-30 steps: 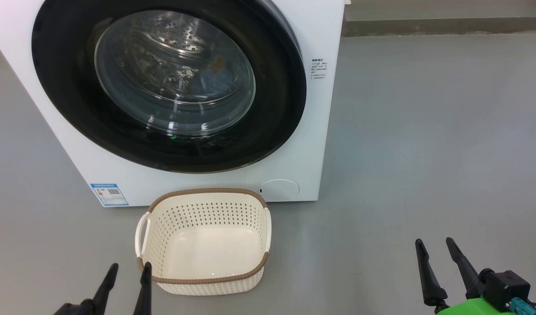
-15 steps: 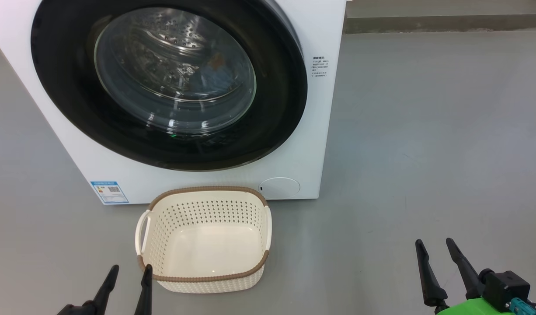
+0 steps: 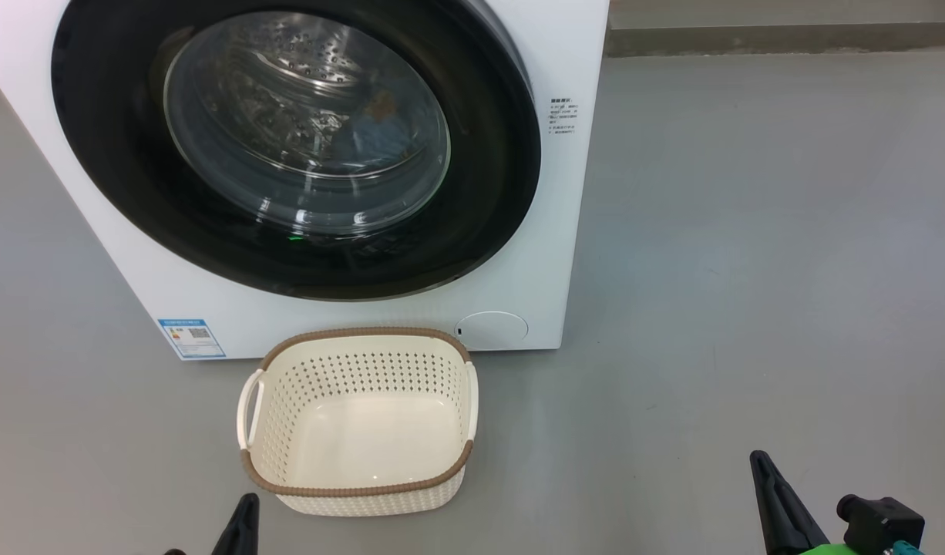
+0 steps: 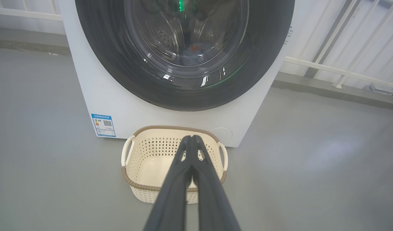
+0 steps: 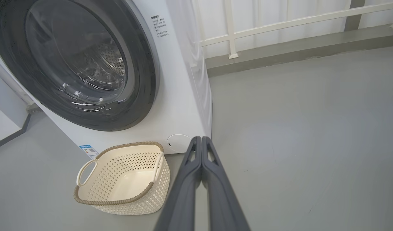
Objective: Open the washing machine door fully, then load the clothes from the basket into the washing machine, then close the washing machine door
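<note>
Washing machine door (image 3: 295, 146): glossy black ring, bulging glass. Basket (image 3: 364, 370): perforated cream plastic, woven rim. Left claw (image 4: 191, 138), right claw (image 5: 201, 138): pinched closed.

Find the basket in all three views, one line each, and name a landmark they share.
Head view: the basket sits low, left of centre, right in front of the washing machine.
Left wrist view: the basket is at lower centre, just below the machine.
Right wrist view: the basket is at lower left.
Shared landmark: the round white flap on the machine's front, by the basket's far right corner.
</note>
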Robot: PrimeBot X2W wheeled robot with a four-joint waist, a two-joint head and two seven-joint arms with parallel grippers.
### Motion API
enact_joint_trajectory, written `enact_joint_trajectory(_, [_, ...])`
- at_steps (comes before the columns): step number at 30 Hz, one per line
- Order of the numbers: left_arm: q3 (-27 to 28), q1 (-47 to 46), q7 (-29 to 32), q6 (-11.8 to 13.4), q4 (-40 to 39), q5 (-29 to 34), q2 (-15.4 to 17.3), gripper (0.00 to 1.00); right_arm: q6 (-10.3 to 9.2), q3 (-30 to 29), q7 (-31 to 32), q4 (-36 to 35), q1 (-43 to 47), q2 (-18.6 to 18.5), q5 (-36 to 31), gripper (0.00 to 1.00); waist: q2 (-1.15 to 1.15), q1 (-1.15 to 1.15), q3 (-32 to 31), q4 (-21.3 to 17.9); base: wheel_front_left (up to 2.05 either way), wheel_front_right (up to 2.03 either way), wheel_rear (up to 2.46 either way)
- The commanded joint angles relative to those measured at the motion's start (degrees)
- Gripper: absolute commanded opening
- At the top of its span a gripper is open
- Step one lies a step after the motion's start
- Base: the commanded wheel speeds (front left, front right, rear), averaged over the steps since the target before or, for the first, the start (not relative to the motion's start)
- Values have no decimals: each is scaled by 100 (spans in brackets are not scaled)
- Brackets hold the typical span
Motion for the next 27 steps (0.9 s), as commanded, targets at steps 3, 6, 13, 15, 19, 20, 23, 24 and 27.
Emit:
enact_joint_trajectory(3, [93,-145,61,2,-105,-281,79,0,-2,-17,68,-142,-128,-33,293,0,0,8,-6,-15,0,0,0])
enact_joint_trajectory(6, [118,-176,105,2,-91,-465,76,0,-3,-19,116,-141,-149,-34,484,0,0,-1,7,-27,0,0,0])
enact_joint_trajectory(13, [178,-246,208,-1,-57,-892,65,0,-5,-29,232,-144,-197,-37,930,0,0,-1,14,-55,0,0,0])
enact_joint_trajectory(15, [195,-265,238,-1,-49,-1013,62,0,-6,-32,265,-145,-209,-38,1058,0,0,-1,15,-63,0,0,0])
enact_joint_trajectory(19, [222,-293,283,-2,-36,-1195,56,0,-6,-37,316,-146,-228,-40,1249,0,0,-1,17,-75,0,0,0])
enact_joint_trajectory(20, [231,-302,298,-3,-32,-1256,55,0,-7,-38,333,-147,-235,-40,1313,0,0,-1,18,-79,0,0,0])
enact_joint_trajectory(23, [258,-330,343,-3,-22,-1435,49,0,-7,-43,383,-148,-254,-41,1502,0,0,-1,20,-91,0,0,0])
enact_joint_trajectory(24, [268,-339,358,-3,-20,-1496,47,0,-8,-45,400,-149,-260,-42,1566,0,0,-1,21,-95,0,0,0])
enact_joint_trajectory(27, [296,-366,404,-4,-14,-1676,40,0,-9,-50,451,-150,-279,-43,1757,0,0,-1,23,-107,0,0,0])
